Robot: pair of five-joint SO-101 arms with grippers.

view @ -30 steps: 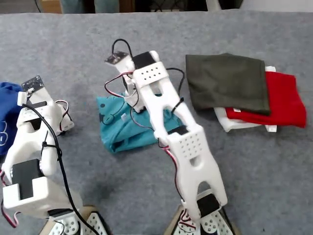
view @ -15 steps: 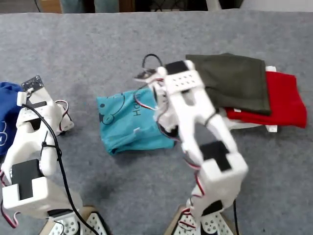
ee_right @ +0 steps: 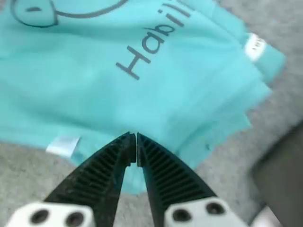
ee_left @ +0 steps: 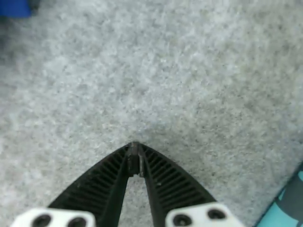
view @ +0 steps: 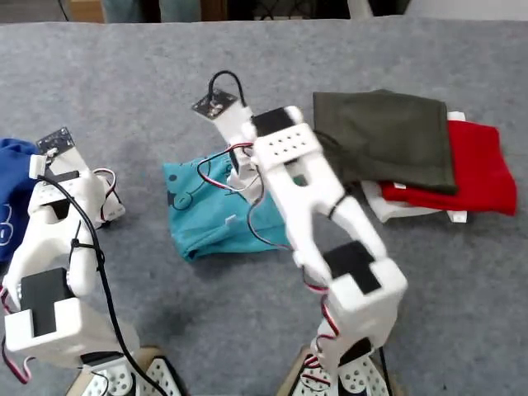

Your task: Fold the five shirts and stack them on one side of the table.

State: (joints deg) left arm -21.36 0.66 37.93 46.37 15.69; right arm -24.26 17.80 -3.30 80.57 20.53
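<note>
Lying about: one teal shirt (view: 202,219), one blue shirt (view: 12,194), three stacked shirts (view: 384,136).

High camera fixed above the arm bases, looking down and across the grey table (view: 148,74), both arms in frame. Left wrist camera hangs very near the table, facing down past the left gripper (ee_left: 134,158), teal shirt (ee_left: 292,208) at frame edge. Right wrist camera faces down close over that shirt past the right gripper (ee_right: 133,144); high view shares it
</note>
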